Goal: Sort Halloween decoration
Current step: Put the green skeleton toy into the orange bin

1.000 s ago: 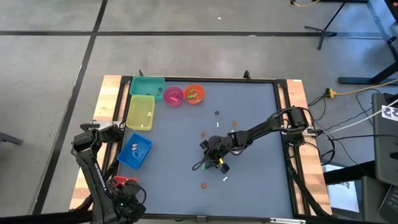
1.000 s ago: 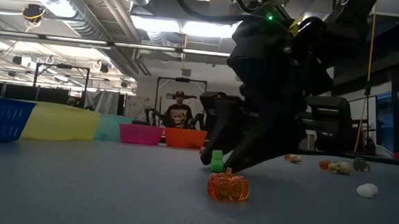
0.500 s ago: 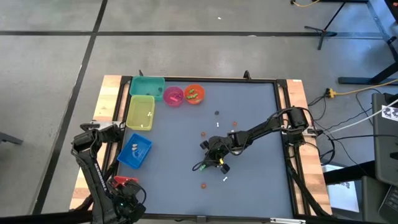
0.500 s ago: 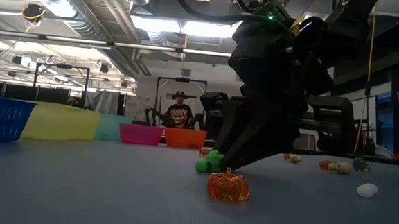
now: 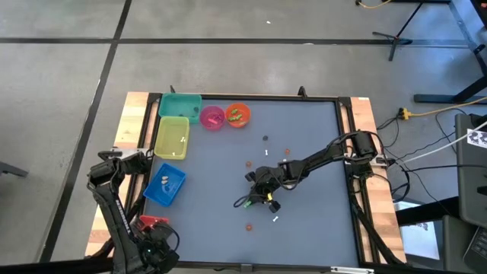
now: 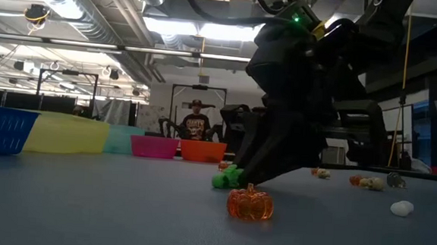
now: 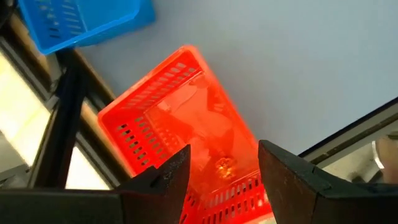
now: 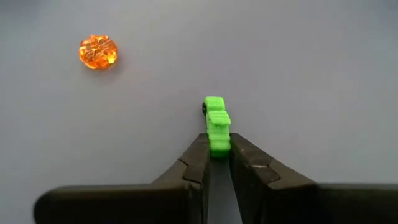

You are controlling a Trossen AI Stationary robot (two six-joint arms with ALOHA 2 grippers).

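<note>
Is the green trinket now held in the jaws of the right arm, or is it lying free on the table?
Held. In the right wrist view the green trinket sits pinched between the closed jaws, its far end sticking out.

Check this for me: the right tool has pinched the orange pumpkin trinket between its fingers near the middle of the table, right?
Not quite. The right tool has pinched the green trinket, not the orange pumpkin, which lies loose on the table beside it. The right wrist view shows this.

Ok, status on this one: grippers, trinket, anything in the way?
Right gripper shut on green trinket, mid-table. Left gripper open, parked over red basket. Orange pumpkin close by, not touching.
</note>
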